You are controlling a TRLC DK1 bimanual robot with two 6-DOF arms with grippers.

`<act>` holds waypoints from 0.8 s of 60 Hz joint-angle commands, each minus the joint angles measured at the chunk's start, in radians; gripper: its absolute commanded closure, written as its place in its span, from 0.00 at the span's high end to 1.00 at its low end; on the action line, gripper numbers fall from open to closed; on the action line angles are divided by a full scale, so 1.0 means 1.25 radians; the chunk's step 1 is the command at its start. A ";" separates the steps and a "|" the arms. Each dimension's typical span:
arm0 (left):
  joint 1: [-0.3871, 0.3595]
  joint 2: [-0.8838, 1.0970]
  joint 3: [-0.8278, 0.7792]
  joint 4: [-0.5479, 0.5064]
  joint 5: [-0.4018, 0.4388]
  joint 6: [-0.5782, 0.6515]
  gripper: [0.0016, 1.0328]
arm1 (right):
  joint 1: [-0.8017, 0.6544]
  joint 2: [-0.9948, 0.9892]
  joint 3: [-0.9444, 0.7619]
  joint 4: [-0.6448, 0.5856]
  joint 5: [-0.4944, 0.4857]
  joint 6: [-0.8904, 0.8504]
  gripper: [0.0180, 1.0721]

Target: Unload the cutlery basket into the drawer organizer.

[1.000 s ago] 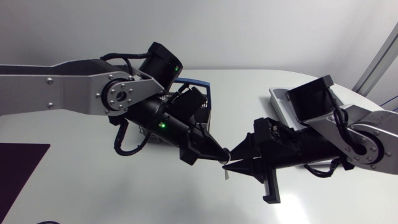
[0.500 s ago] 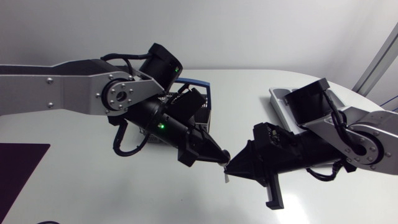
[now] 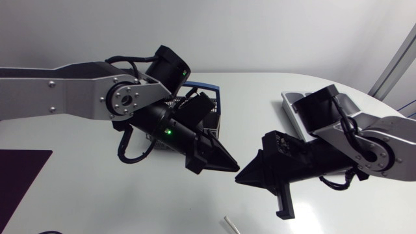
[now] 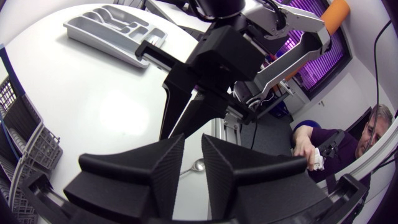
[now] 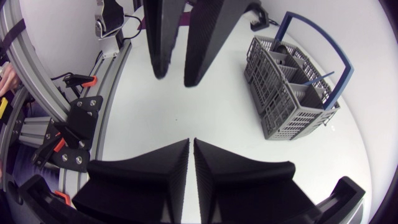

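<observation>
A white table [image 3: 97, 201] is spreading out under both arms, its far edge curving round. Over its middle the two grippers are pointing tip to tip, close together but not touching. The left gripper [image 4: 193, 138] is standing slightly open, with a narrow gap between its fingers, and it is gripping nothing. The right gripper [image 5: 191, 142] is sitting closed down to a thin slit, also empty.

The cutlery basket [image 5: 292, 93], grey with a blue handle, is standing upright behind the left arm. The drawer organizer [image 4: 118, 25] is lying toward the table's right side, partly under the right arm. A pale slim piece [image 3: 229, 224] is lying on the bare table on the near side of the tips; its kind cannot be told. Bare surface is lying open beside the basket and around that piece.
</observation>
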 commanded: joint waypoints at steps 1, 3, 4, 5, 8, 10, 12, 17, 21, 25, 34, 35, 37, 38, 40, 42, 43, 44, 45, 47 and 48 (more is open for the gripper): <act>0.019 -0.004 -0.001 -0.012 -0.008 0.027 0.24 | -0.007 0.041 -0.004 -0.007 0.006 0.004 0.13; 0.024 -0.006 -0.003 -0.012 -0.015 0.028 0.24 | -0.012 0.049 -0.002 -0.012 0.012 0.006 0.14; 0.027 -0.007 -0.006 -0.013 -0.022 0.029 0.24 | -0.015 0.052 0.000 -0.015 0.020 0.010 0.14; 0.031 -0.009 -0.007 -0.013 -0.028 0.031 0.24 | -0.015 0.056 0.002 -0.017 0.029 0.015 0.15; 0.036 -0.020 -0.021 -0.013 -0.060 0.049 0.24 | -0.015 0.062 0.003 -0.022 0.046 0.032 0.17; 0.038 -0.027 -0.032 -0.013 -0.087 0.066 0.24 | -0.009 0.064 0.001 -0.024 0.063 0.044 0.17; 0.038 -0.031 -0.040 -0.013 -0.117 0.078 0.24 | 0.002 0.069 -0.002 -0.023 0.092 0.059 0.19; 0.049 -0.035 -0.056 -0.013 -0.160 0.096 0.24 | 0.037 0.083 -0.009 -0.026 0.164 0.103 0.29; 0.062 -0.040 -0.068 -0.012 -0.181 0.111 0.24 | 0.071 0.095 -0.009 -0.048 0.222 0.141 0.41; 0.069 -0.047 -0.086 -0.012 -0.214 0.131 0.24 | 0.108 0.110 0.001 -0.096 0.265 0.176 0.50; 0.069 -0.069 -0.122 -0.011 -0.268 0.155 0.29 | 0.153 0.128 0.028 -0.194 0.304 0.241 0.56; 0.069 -0.071 -0.126 -0.009 -0.273 0.157 0.30 | 0.158 0.130 0.028 -0.200 0.309 0.247 0.56; 0.067 -0.075 -0.134 -0.006 -0.284 0.160 0.30 | 0.169 0.130 0.030 -0.215 0.320 0.257 0.56; 0.065 -0.077 -0.137 -0.005 -0.287 0.163 0.30 | 0.175 0.130 0.030 -0.217 0.322 0.263 0.56; 0.065 -0.081 -0.143 -0.001 -0.290 0.163 0.30 | 0.187 0.130 0.028 -0.219 0.333 0.275 0.56; 0.065 -0.086 -0.149 0.004 -0.296 0.164 0.30 | 0.200 0.132 0.028 -0.221 0.351 0.292 0.56; 0.065 -0.087 -0.152 0.005 -0.300 0.164 0.30 | 0.206 0.134 0.028 -0.222 0.357 0.298 0.56; 0.064 -0.089 -0.156 0.009 -0.306 0.163 0.31 | 0.215 0.138 0.027 -0.226 0.364 0.306 0.56; 0.064 -0.091 -0.158 0.010 -0.312 0.164 0.31 | 0.217 0.142 0.028 -0.228 0.365 0.308 0.56; 0.064 -0.096 -0.164 0.015 -0.316 0.164 0.31 | 0.226 0.150 0.028 -0.233 0.366 0.317 0.56; 0.064 -0.098 -0.167 0.015 -0.317 0.165 0.31 | 0.228 0.153 0.029 -0.234 0.368 0.320 0.56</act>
